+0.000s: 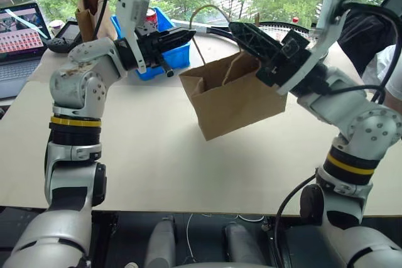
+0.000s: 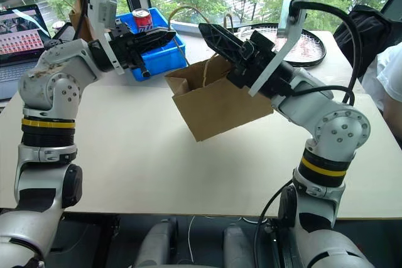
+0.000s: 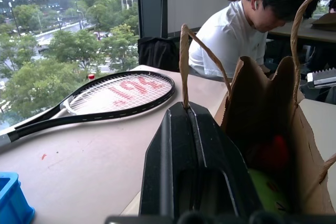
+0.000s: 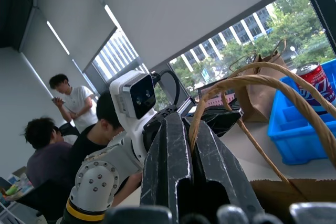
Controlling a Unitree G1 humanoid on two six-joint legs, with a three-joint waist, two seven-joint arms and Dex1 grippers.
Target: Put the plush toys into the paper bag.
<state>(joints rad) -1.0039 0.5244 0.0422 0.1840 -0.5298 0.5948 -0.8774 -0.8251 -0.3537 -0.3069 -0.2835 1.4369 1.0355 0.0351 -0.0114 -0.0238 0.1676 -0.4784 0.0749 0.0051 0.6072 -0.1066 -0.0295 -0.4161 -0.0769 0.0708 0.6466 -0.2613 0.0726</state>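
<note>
Two handles, one in each of my claws: left gripper (image 1: pixel 187 34) is clamped on one twisted loop, right gripper (image 1: pixel 242 29) is pinched on the other, so the paper bag (image 1: pixel 233 101) hangs tilted between them, above the table (image 1: pixel 157 155). Both plush toys look already inside: red chili (image 3: pixel 273 153) over the green blob (image 3: pixel 268 192), deep in the bag. I judge loading done. To finish well: level both wrists, lower together, land the base flat, release only then; uneven pull could tear a loop
</note>
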